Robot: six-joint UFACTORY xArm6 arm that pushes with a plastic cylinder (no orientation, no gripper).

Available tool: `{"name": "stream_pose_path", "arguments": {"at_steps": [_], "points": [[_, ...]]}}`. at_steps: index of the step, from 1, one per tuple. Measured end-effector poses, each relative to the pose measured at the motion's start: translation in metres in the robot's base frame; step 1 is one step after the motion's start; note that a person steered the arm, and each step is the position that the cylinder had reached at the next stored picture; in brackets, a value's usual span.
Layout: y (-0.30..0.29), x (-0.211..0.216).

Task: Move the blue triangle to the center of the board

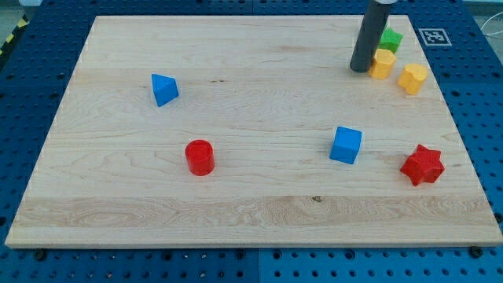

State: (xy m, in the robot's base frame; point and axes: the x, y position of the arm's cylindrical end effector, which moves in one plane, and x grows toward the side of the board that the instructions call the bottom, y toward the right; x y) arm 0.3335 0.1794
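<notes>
The blue triangle (pixel 163 89) lies on the wooden board (pixel 251 212) toward the view's left, in the upper half. My tip (pixel 361 69) rests on the board near the view's top right, far to the right of the blue triangle. It stands just left of a yellow block (pixel 383 63).
A red cylinder (pixel 200 157) lies below and right of the triangle. A blue cube (pixel 346 145) sits right of centre. A red star (pixel 422 165) is at the right edge. A green block (pixel 390 39) and a second yellow block (pixel 412 78) lie by my tip.
</notes>
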Motion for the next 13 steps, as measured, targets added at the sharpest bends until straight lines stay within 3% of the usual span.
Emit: {"name": "stream_pose_path", "arguments": {"at_steps": [3,5,8,9,12,13], "points": [[0.012,-0.002],[-0.105,-0.013],[-0.348,-0.012],[-0.378,-0.007],[-0.360,0.042],[-0.303,0.050]]}}
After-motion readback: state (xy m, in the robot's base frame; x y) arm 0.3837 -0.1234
